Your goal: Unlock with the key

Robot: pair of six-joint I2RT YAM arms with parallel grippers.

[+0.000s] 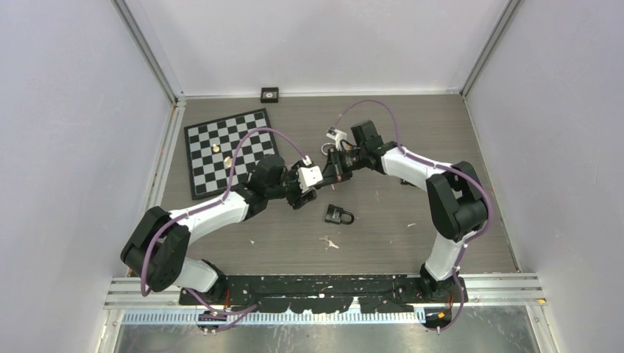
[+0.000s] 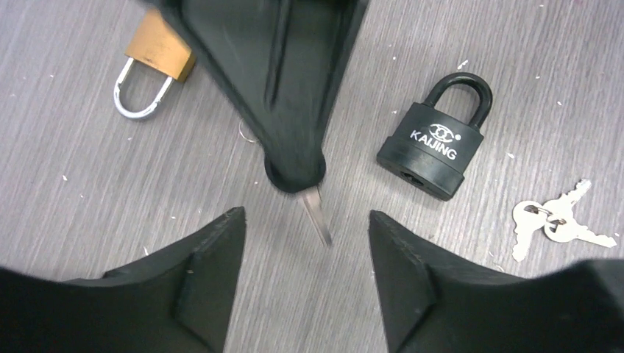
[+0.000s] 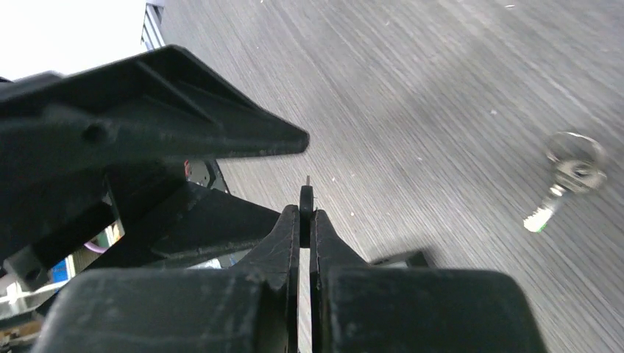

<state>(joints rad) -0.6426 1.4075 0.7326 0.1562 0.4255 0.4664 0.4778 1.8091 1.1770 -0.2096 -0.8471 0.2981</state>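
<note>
Overhead hides the grip from you. In the right wrist view, your right gripper (image 3: 307,215) is clamped on the key (image 2: 316,213). The left wrist view shows its blade inside the spread-apart left gripper (image 2: 305,220), with the black padlock (image 2: 434,147) lying near on the table (image 2: 73,184).

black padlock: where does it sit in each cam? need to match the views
Top external: black padlock near frame centre, just below the right gripper.
Left wrist: right of centre, shackle pointing up, loose keys to its right.
Right wrist: cannot be made out.
Shared landmark: the right gripper, shut on the key. It is bottom centre in right wrist and top centre in left wrist, key blade poking out.
</note>
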